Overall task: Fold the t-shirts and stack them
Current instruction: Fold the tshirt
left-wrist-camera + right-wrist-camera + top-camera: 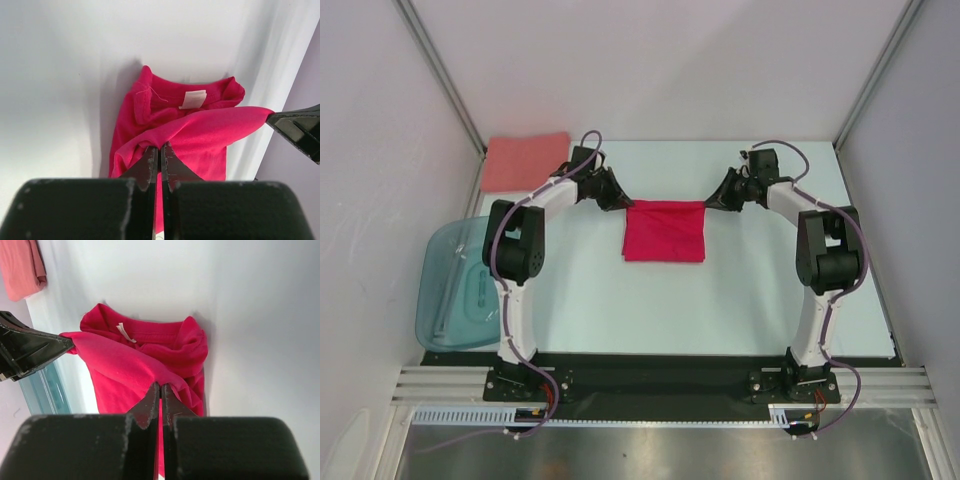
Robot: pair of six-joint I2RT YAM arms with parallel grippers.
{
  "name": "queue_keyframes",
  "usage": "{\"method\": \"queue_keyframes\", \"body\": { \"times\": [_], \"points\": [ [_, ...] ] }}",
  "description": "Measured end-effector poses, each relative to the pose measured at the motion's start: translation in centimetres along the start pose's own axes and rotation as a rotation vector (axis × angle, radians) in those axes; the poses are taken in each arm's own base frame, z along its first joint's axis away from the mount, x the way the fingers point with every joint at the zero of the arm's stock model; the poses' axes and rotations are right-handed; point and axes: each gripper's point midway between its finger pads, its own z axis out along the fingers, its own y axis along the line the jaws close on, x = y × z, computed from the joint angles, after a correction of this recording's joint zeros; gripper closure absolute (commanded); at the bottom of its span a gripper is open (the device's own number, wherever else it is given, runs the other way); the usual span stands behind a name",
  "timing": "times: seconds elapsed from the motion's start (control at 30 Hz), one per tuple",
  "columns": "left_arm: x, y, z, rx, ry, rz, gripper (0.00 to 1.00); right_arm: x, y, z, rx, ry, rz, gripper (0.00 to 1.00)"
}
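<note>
The crimson-red t-shirt (pixel 664 232) hangs partly folded between both arms over the middle of the table. My left gripper (pixel 623 203) is shut on its upper left corner, and my right gripper (pixel 708 203) is shut on its upper right corner. In the left wrist view the left gripper (pixel 160 146) pinches a stretched red fold (pixel 200 135), with the collar and a white label (pixel 193 99) lying below. The right wrist view has the right gripper (pixel 160 386) pinching the same cloth (pixel 130 370). The salmon-pink t-shirt (pixel 525 158) lies folded at the back left corner.
A translucent teal tub (pixel 455 285) sits at the table's left edge, beside the left arm's base. White walls enclose the table at the back and on both sides. A black strip runs along the near edge by the arm bases.
</note>
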Motion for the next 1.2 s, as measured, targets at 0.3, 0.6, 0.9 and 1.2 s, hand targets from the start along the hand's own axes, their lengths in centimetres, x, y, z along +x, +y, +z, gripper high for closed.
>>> {"method": "queue_keyframes", "body": {
  "times": [0.3,0.6,0.9,1.2],
  "points": [
    [-2.2,2.0,0.8,-0.042,-0.021,-0.027,0.55,-1.7,-1.9,1.3,0.012,-0.005,0.012,0.56],
    [-2.3,0.8,-6.1,-0.075,-0.181,0.048,0.59,-3.7,-2.2,-2.5,0.063,-0.101,-0.061,0.47],
    [3.2,-7.1,-1.6,0.170,-0.152,0.211,0.62,2.2,4.7,1.1,-0.190,-0.086,-0.067,0.85],
    [2.8,-2.2,6.4,0.183,-0.063,0.075,0.61,3.2,0.0,8.2,-0.228,-0.044,0.097,0.89]
  ]
}}
